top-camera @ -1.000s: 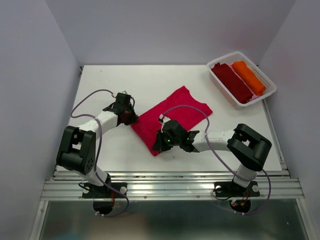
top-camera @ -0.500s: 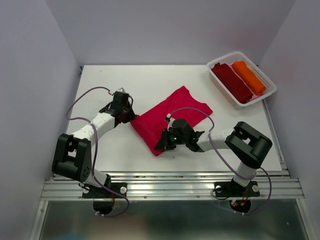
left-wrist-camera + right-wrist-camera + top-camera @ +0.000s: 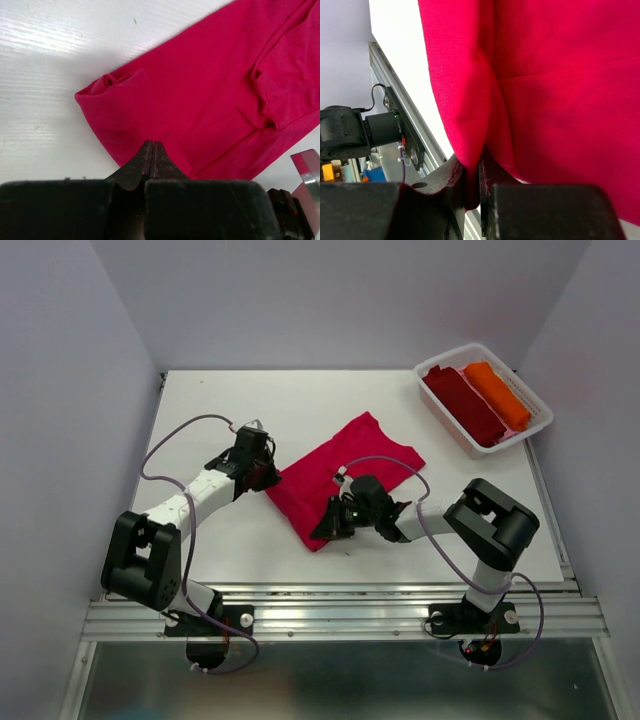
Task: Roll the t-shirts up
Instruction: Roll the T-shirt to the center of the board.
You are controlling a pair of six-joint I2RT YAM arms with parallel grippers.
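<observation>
Right gripper pinches a fold of the crimson t-shirt at its near corner; the right wrist view shows the red cloth caught between the two dark fingers and hanging out of the nip. The left gripper has its jaws pressed together, tips over the shirt's left corner, where the hem is bunched into a small rolled lip; whether any cloth sits between them cannot be told. The shirt lies slantwise across the middle of the worktop, sleeves toward the far right. At the far right corner stands a white basket with a maroon t-shirt and an orange t-shirt rolled side by side inside.
</observation>
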